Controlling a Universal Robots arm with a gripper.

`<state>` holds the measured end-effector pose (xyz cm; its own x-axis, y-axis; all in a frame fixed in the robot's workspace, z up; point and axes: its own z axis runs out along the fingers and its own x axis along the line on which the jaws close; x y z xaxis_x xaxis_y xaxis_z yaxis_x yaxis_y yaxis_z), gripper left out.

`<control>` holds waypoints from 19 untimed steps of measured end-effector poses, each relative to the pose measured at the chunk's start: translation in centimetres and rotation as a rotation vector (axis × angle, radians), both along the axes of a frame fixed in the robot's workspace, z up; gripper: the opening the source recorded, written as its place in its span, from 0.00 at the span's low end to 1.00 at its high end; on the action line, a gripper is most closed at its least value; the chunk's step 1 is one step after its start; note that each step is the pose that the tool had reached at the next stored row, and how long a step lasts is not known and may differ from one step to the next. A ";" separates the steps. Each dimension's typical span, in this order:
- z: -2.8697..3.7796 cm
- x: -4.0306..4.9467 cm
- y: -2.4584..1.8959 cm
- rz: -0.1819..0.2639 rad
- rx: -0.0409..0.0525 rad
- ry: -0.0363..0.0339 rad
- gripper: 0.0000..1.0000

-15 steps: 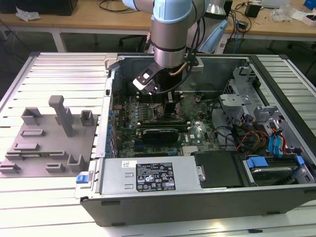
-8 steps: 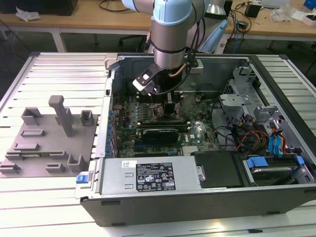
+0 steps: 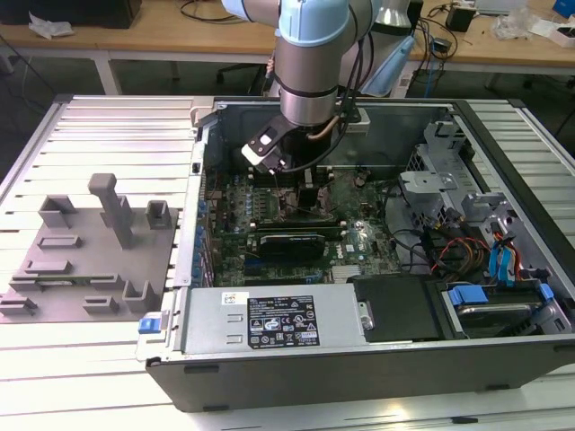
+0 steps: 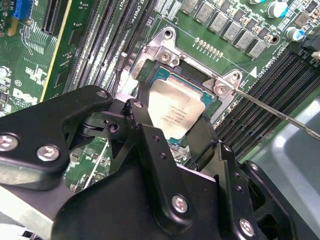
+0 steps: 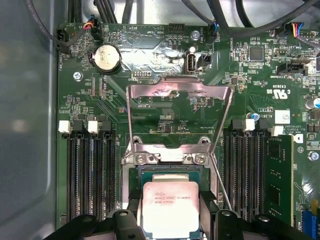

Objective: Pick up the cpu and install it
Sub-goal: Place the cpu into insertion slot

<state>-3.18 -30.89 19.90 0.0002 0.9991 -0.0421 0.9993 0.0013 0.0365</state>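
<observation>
Over the socket (image 5: 150, 172), the claw (image 4: 170, 120) clasps the cpu (image 5: 170, 207) by its edges.

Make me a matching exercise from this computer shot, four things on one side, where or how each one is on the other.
1 cpu
2 coin battery
3 socket load plate
4 grey fixture tray

A swung open
B outside the case, exterior view's left
C round and silver
D held in the gripper

Pairs: 1-D, 2-C, 3-A, 4-B

Open computer case (image 3: 359, 377) on a slatted counter (image 3: 108, 135); grey fixture plate (image 3: 81, 269) at the exterior view's left. Coin cell (image 5: 107, 57) on motherboard (image 5: 260, 90).
</observation>
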 end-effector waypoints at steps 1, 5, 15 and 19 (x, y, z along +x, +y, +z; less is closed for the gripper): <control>0.05 0.00 0.00 0.000 -0.0004 0.0003 0.54; 0.06 0.03 -0.01 0.000 -0.0006 0.0004 0.54; -0.02 0.13 -0.01 0.000 -0.0004 0.0004 0.54; -0.13 0.13 -0.01 0.000 0.0007 0.0005 0.54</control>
<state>-3.06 -30.90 19.77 0.0002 0.9991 -0.0414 0.9993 0.0013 0.0360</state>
